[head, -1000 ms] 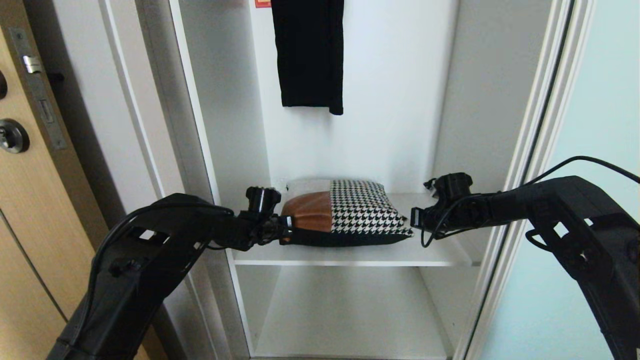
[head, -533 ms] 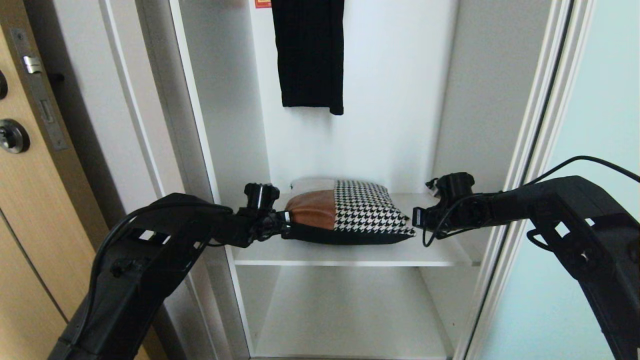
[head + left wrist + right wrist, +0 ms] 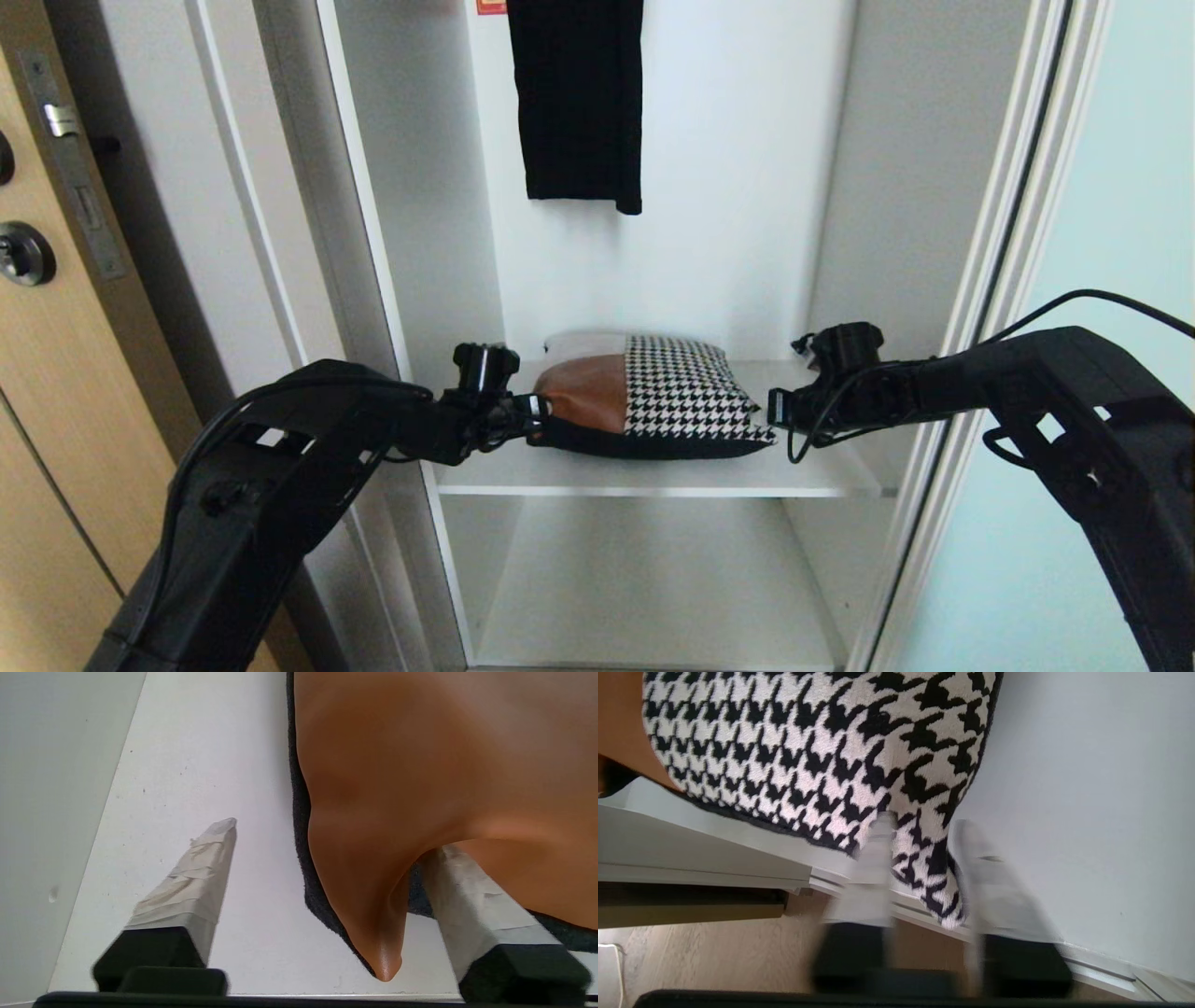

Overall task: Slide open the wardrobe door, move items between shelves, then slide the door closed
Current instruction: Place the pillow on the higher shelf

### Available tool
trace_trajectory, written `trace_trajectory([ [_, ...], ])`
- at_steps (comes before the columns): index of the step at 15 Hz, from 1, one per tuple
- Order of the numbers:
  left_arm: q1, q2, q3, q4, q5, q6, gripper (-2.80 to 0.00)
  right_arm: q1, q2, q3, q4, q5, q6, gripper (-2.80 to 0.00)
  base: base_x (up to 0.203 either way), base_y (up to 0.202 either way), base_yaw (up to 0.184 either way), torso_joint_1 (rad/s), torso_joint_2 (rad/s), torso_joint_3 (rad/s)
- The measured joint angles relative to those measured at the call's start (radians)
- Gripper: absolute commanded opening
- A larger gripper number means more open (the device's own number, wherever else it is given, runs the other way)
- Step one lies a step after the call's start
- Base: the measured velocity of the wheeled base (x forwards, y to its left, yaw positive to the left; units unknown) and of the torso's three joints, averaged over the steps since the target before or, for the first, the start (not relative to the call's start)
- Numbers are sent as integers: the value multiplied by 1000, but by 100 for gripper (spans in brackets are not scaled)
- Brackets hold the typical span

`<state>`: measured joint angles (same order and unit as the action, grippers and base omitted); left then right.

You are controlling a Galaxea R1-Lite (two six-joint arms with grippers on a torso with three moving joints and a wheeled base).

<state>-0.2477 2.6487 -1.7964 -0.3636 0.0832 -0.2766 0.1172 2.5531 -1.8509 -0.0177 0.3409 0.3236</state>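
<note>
The tan leather and houndstooth cushion bag (image 3: 653, 397) rests on the white shelf (image 3: 653, 478). Left tool (image 3: 327, 896) open; right tool (image 3: 920, 877) parted around its corner. Frosted sliding door (image 3: 1111, 280) not yet closed.

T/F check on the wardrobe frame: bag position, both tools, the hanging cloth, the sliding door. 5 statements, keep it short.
1. The bag lies on the upper shelf. True.
2. The left tool is clamped on the bag's houndstooth end. False: it stands open around the tan leather corner.
3. The right tool is at the houndstooth corner. True.
4. A black garment hangs above the bag. True.
5. The sliding door covers the shelves. False: it stands at the right, the shelves exposed.
</note>
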Motion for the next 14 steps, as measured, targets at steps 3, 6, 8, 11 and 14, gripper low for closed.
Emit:
trace_trajectory([
  [3, 0, 0, 3, 0, 0, 0, 0, 1, -34, 43, -6, 11, -1, 0, 0, 0, 0, 0, 0, 0],
  [6, 0, 8, -8, 0, 0, 2, 0, 3, -97, 151, -86, 47, -2, 0, 0, 0, 0, 0, 0, 0],
  [8, 0, 15, -20, 1, 1, 2, 0, 8, -138, 224, -167, 51, -3, 0, 0, 0, 0, 0, 0, 0],
  [11, 0, 50, -88, 14, 23, 4, 0, 10, -219, 340, -235, 53, -7, 0, 0, 0, 0, 0, 0, 0],
  [14, 0, 79, -135, 24, 41, 16, 0, 9, -296, 466, -307, 62, -33, 0, 0, 0, 0, 0, 0, 0],
])
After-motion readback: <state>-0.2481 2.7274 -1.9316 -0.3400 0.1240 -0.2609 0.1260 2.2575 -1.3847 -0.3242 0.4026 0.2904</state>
